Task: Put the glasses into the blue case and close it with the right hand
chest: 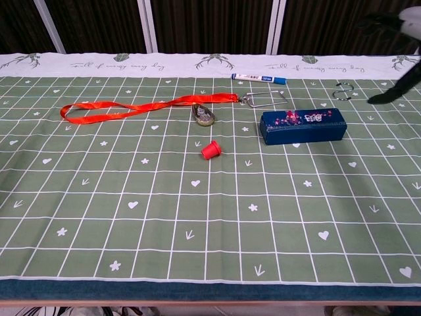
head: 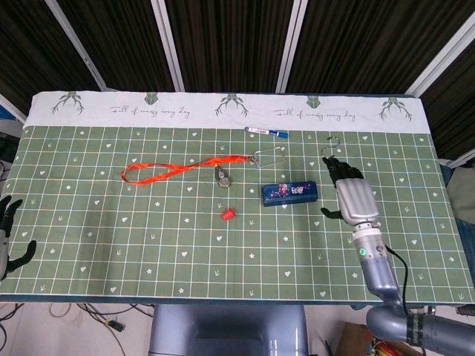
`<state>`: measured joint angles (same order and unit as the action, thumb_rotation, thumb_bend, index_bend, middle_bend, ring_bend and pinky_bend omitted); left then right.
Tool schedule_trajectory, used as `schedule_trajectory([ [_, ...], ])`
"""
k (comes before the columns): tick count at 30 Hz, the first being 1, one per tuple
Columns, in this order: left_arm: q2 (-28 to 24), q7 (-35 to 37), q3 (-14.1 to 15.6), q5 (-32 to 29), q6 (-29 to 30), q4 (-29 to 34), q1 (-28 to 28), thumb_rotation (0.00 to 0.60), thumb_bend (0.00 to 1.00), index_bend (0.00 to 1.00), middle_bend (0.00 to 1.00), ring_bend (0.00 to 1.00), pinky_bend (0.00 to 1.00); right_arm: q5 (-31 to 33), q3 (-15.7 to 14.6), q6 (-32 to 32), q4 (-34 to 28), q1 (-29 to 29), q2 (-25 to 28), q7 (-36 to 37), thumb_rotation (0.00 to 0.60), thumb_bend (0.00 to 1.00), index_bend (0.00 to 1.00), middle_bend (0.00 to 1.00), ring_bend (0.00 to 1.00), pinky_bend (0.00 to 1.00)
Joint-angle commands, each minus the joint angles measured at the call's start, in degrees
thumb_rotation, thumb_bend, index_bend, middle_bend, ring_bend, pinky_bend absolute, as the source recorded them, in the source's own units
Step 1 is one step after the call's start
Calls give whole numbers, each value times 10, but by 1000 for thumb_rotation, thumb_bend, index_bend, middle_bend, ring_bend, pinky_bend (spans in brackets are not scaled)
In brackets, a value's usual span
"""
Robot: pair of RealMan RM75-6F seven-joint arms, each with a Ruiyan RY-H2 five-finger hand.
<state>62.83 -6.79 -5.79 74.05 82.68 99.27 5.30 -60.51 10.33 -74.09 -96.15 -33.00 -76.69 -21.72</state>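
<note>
Head view looks steeply down from high above the near edge, taking in the whole table out to the dark slatted wall behind. Chest view sits low at the near edge, closer, looking across the cloth toward that wall. Both share the blue case, the orange lanyard and the red cap.

The glasses stay hidden inside the shut blue case, left of the right hand; left hand edge-cropped.
</note>
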Motion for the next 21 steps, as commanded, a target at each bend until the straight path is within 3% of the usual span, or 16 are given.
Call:
schedule_trajectory([
  [1,3,-6,1,8,7,-4,-1,600,354,80,3,0,0,-80,-57,-74,-32,69,42,21,600,165,28,68,108,205],
  [5,6,-8,2,21,18,-11,-2,600,355,80,2,0,0,-142,-103,-142,-28,134,55,47,600,160,24,58,100,205],
  [11,5,-3,5,41,25,-20,-3,600,355,80,0,0,0,-193,-139,-209,17,206,39,77,600,159,22,41,76,202],
  [16,2,9,7,51,28,-29,-3,600,354,80,0,0,0,-223,-148,-245,57,245,26,83,600,156,14,27,62,198],
  [21,-1,12,8,54,25,-29,-3,600,355,80,0,0,0,-242,-142,-257,57,259,32,73,600,148,8,24,60,198],
])
